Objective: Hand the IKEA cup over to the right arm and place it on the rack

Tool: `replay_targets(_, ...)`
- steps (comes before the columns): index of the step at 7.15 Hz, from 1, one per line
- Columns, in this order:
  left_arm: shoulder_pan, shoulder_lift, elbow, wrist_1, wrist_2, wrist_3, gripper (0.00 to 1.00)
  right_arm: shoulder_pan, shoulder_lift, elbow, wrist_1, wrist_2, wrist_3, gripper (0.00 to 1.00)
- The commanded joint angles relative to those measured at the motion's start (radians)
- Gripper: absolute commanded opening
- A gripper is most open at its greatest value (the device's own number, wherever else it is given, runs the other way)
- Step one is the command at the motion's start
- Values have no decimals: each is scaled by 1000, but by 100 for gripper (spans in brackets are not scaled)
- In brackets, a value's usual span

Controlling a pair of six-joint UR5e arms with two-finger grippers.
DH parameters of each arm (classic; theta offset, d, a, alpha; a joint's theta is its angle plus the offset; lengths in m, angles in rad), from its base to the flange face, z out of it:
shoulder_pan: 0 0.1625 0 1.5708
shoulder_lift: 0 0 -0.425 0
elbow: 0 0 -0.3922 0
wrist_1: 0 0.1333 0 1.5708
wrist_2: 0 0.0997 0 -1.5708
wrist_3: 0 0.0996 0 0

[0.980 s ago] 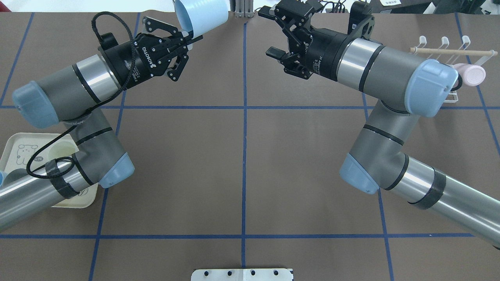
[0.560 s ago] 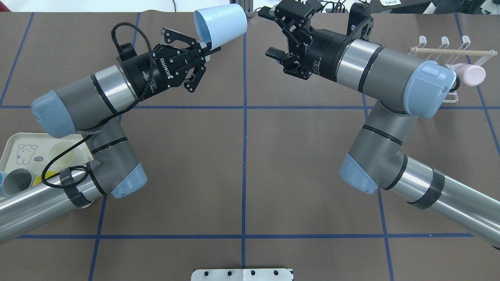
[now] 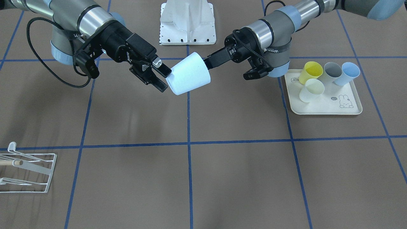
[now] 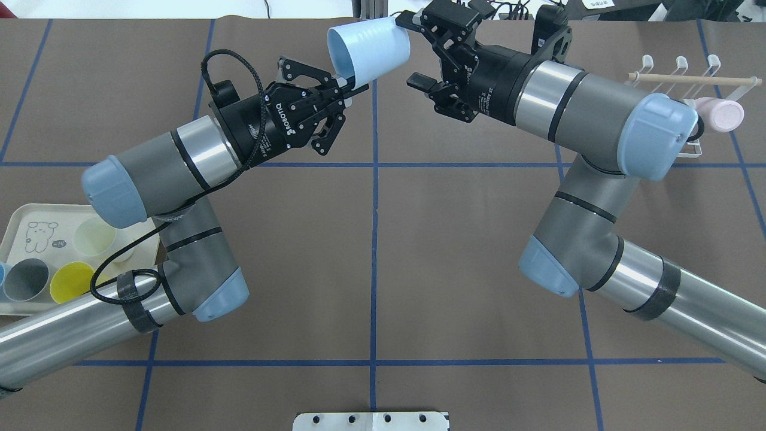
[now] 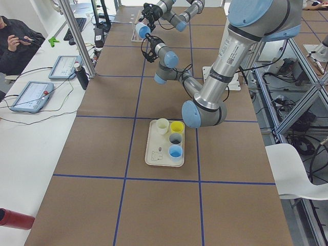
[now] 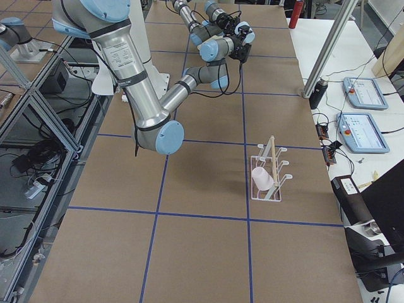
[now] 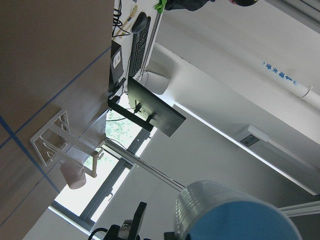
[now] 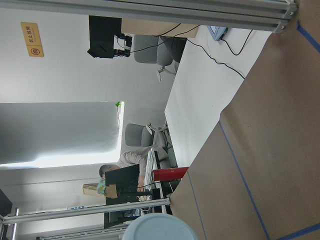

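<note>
The light-blue cup [image 4: 371, 48] is held in the air over the desk [image 4: 371, 251], above the ctr tape line. It lies on its side w/ the mouth turned to the L arm [image 4: 155, 167] and the closed end to the R arm [image 4: 598, 114]. It is gripped by the L hand [image 4: 352, 84] at the rim only. The 2 fingers are closed on the cup wall, 1 inside the mouth and 1 outside, as shown in the overhead view.

The R hand [image 4: 414, 51] is spread wide and nothing is gripped by it. The cup's closed end is seen right at the gap btwn its 2 fingers. In the front-facing view the base edge is overlapped by the upper finger [image 3: 162, 67], but contact cannot be told. The lower finger is seen just beside the cup wall.

The white wire rack [image 4: 688, 78] is set at the desk's R end, well apart from both hands. 1 pink cup [image 4: 724, 114] is carried on it, lying sideways.

A cream rabbit-print tray [image 3: 321, 109] is placed at the L end, partly under the L arm in the overhead view. 4 cups are stood on it, mouths up: 1 yellow cup [image 3: 311, 70], 1 grey cup [image 3: 332, 71], 1 blue cup [image 3: 349, 72] and 1 pale cream cup [image 3: 312, 90].
</note>
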Motion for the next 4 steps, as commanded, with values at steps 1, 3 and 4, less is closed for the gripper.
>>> replay_targets(1, 20, -10, 12, 4, 24, -2, 0, 0, 0, 0, 0, 1, 0, 100)
replay_targets(3, 40, -27, 17, 4, 54, -2, 0, 0, 0, 0, 2, 1, 0, 100)
replay_targets(4, 40, -41, 18, 6, 57, -4, 0, 0, 0, 0, 2, 1, 0, 100)
